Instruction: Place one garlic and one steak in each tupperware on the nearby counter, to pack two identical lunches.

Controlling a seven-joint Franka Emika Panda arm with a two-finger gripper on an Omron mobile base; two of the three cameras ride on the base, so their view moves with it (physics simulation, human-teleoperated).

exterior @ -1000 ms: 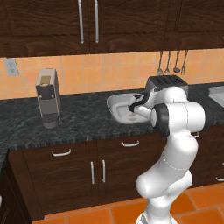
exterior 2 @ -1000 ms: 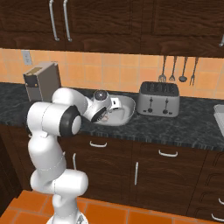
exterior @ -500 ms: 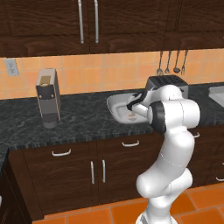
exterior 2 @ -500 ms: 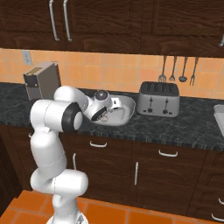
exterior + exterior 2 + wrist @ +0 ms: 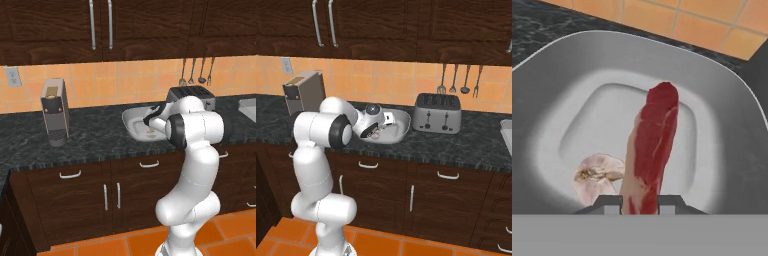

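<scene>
Hand view: claw (image 5: 640, 202) clenched on marbled red steak (image 5: 652, 145) above smooth rounded-square tupperware (image 5: 552, 90) holding papery garlic (image 5: 597, 175)

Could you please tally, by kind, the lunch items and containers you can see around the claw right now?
Steak: 1, gripped in the shut claw over the container.
Garlic: 1, lying inside the container.
Tupperware: 1, the rounded bowl-like one on the counter.
Total: 3

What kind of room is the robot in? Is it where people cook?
Yes, it looks like a kitchen, a computer-drawn one. A silver toaster stands on a black stone counter over dark wood cabinets, and cooking utensils hang on the orange tiled wall.
</scene>
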